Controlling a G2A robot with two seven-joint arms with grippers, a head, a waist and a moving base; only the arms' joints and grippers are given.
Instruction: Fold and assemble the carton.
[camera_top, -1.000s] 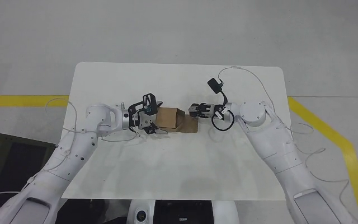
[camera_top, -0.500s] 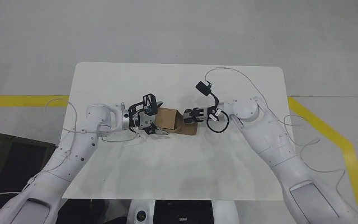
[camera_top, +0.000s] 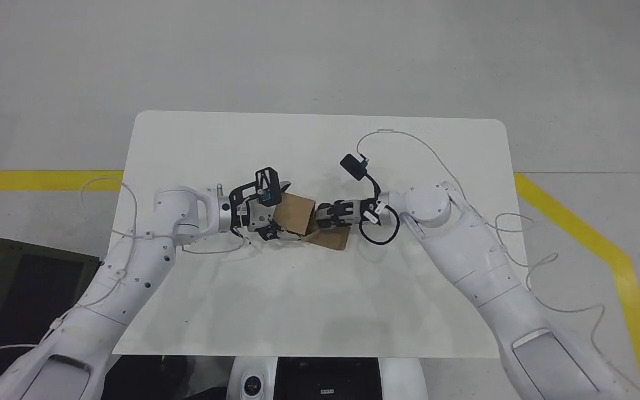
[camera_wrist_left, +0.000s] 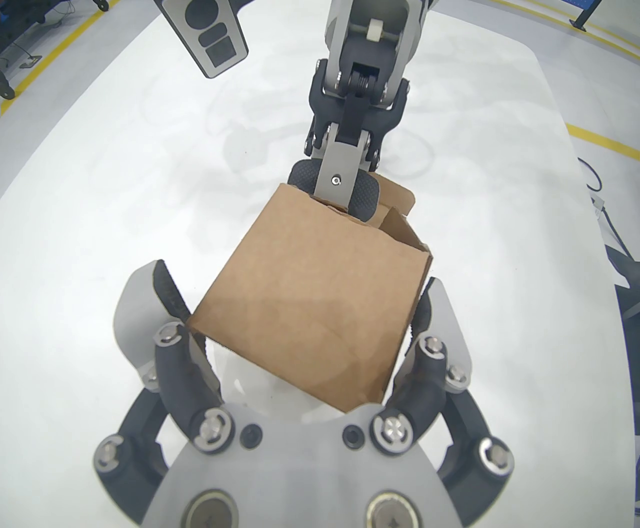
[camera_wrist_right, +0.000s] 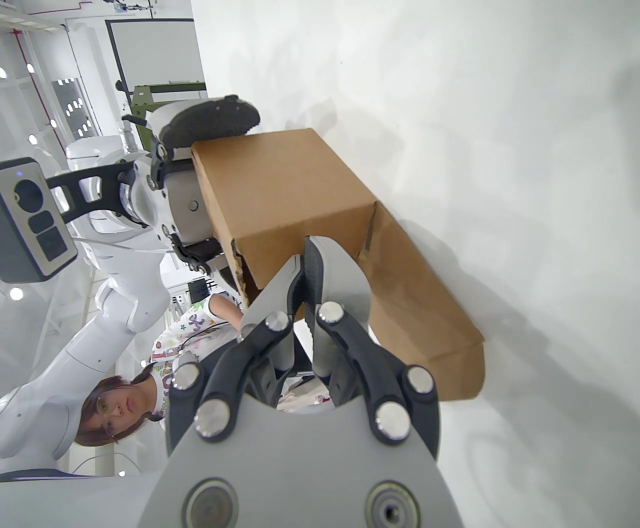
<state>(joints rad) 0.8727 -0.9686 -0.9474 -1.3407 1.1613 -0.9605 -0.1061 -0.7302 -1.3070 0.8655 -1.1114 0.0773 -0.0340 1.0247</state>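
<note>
1. Carton (camera_top: 297, 213): a small brown cardboard box, it rested near the middle of the white surface (camera_top: 300, 310), between the two arms. It was already opened out into a squared sleeve with crisp corners.
2. The left gripper (camera_wrist_left: 297, 280) stood open around one end of the carton, with a dark ribbed pad beside each side wall. By the look of it, it was not gripping the box.
3. The right gripper (camera_wrist_right: 305, 260) stood at the opposite, open end. Its fingers were drawn together with barely a slit between them, and their tips were at the rim of the carton's wall. Whether a thickness of cardboard was nipped between them could not be made out.
4. At that open end a long flap (camera_wrist_right: 425, 320) of the same brown cardboard was spread flat on the surface. It was joined to the carton's lower wall and not turned up. A shorter side flap (camera_wrist_left: 400, 227) stood slightly ajar beside it.
5. Judged from this, shaping the body was done. Closing the open end was left: the side flap had to be pushed in, and the long flap raised and tucked.
6. The end at the left gripper was hidden behind that gripper, so whether it was already closed could not be told.
7. The task looked about halfway at best, with no end shown to be shut.
</note>
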